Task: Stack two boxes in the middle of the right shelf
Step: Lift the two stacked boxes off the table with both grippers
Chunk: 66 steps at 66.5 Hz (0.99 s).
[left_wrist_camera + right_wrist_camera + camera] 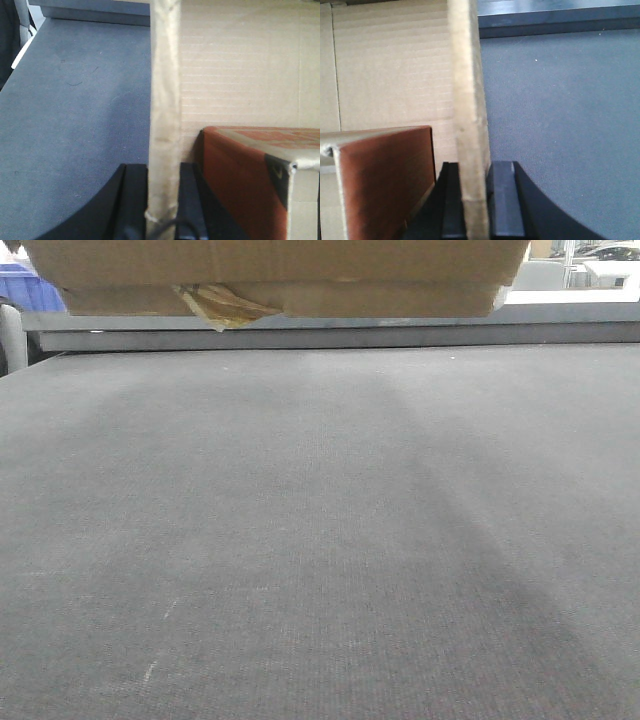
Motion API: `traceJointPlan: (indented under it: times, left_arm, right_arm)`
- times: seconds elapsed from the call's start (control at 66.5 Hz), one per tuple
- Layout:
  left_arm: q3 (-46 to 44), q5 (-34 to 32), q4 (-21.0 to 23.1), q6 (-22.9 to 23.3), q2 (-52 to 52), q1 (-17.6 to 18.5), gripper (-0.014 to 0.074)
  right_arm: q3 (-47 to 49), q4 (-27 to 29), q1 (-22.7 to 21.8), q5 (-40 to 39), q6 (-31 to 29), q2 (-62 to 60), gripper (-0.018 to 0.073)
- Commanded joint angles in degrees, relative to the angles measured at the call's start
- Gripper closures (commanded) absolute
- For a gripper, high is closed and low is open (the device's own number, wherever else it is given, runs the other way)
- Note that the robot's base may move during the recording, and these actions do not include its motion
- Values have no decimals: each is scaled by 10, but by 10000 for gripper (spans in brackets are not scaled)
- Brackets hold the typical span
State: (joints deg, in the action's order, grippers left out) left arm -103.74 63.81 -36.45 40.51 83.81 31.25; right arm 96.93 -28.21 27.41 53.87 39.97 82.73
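Left wrist-mounted view: left gripper (pixel 162 192) clamps one thin wall of the cardboard box (pixel 240 75); right gripper (pixel 474 192) clamps another. Unequal arm motion could buckle the walls, dropping it.

Front view: soft, even light on desk (pixel 300 560), a bit dim; broad faint shadow band from far edge twd near-right corner. Bkgd beyond far-right corner blown out. Wrist views: cardboard edge (pixel 165 100) v. close, blurry; left gripper (pixel 163 172) underexposed, no detail; box (pixel 235 190) face shaded reddish.
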Motion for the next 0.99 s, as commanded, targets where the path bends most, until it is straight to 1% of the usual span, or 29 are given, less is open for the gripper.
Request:
traceJointPlan:
  times: [0.0,0.978]
  left_arm:
    - [-5,-19,-15,5,-8,4,707]
    - [-5,-19,-15,5,-8,4,707]
  right_arm:
    - [7,-18,0,-33,6,-5,713]
    - [7,-18,0,-33,6,-5,713]
